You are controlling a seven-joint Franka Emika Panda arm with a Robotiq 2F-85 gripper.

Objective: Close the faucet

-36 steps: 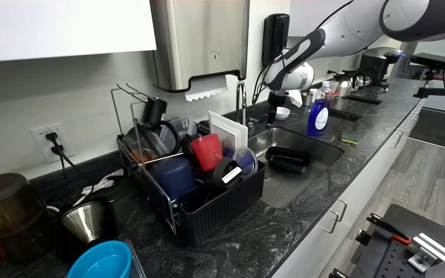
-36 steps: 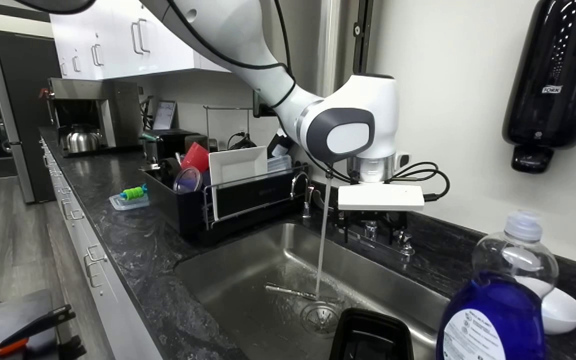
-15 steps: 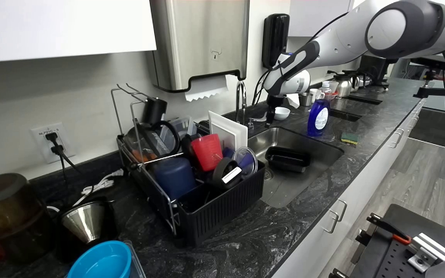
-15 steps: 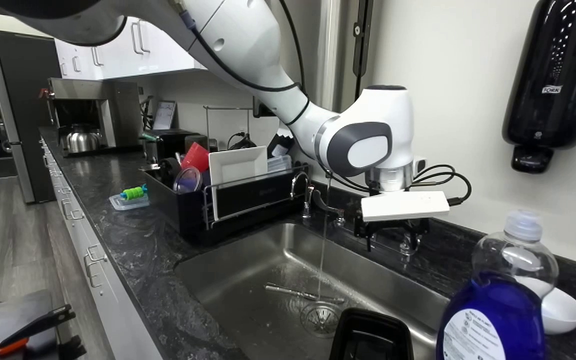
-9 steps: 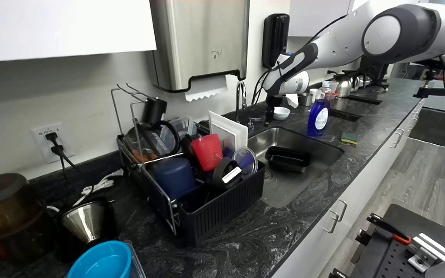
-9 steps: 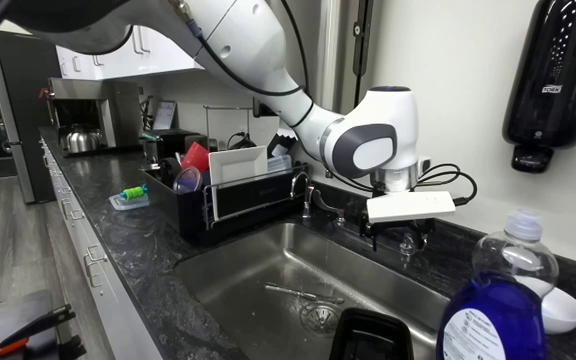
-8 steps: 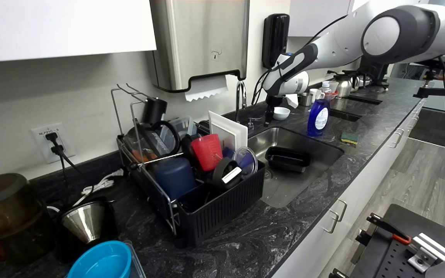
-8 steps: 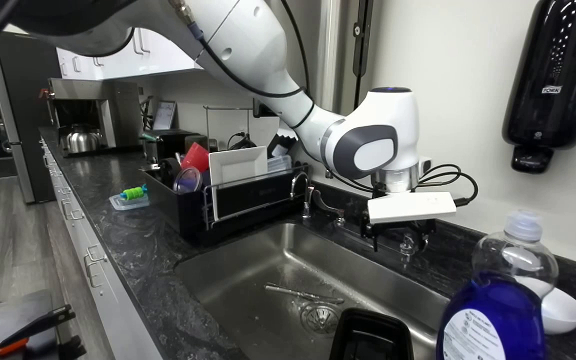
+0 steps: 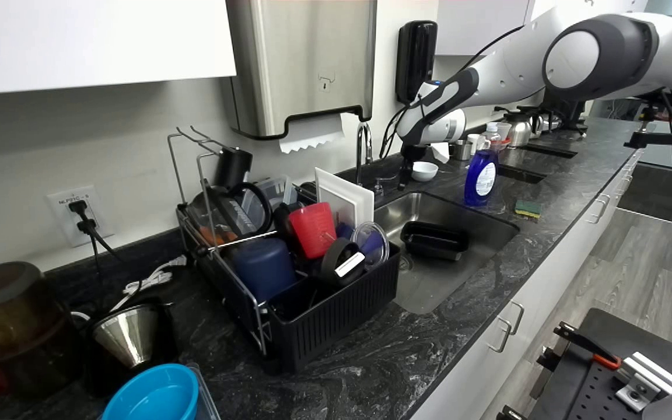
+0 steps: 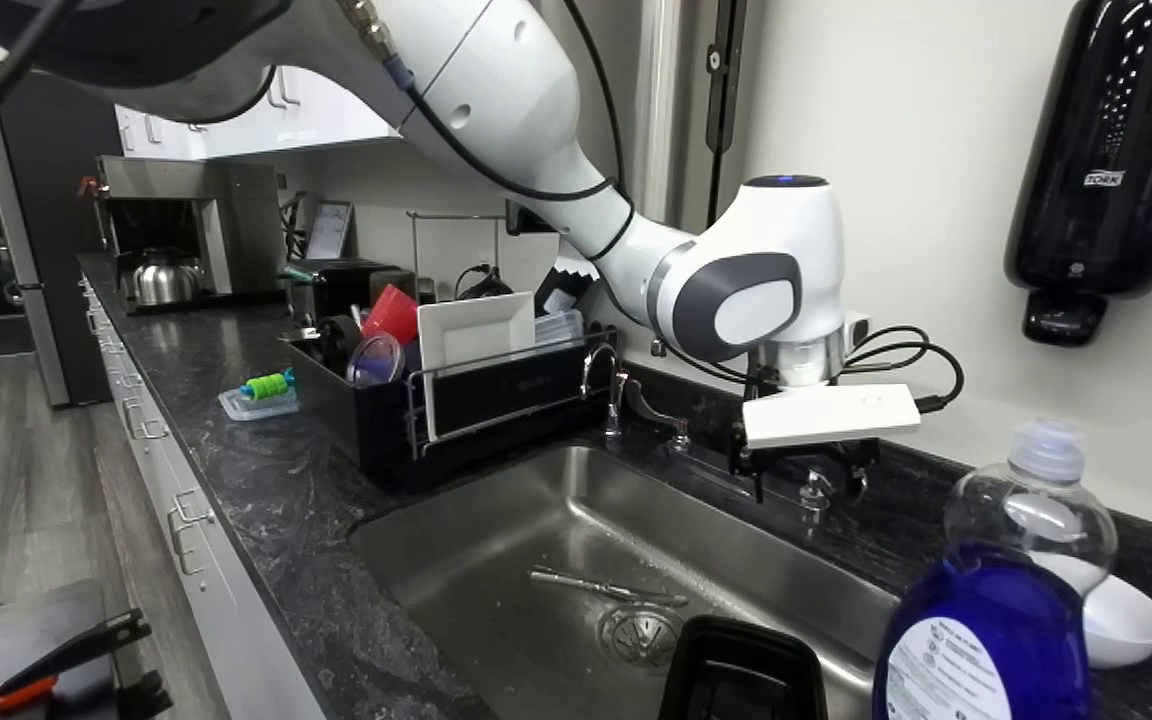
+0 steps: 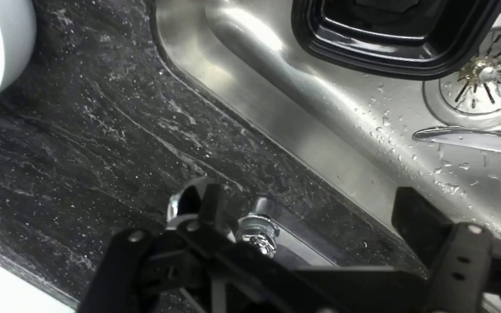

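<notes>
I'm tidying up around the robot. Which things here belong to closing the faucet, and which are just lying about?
For the job:
gripper
faucet
probably the chrome handle

Just lying about:
black tray and metal utensil, in the sink
blue-filled bottle
white bowl
sponge
dish rack

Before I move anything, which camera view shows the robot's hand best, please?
The wrist view shows the hand best: both fingers appear large, with a wide gap between. Both exterior views show it smaller; in an exterior view, a white box partly hides it.
</notes>
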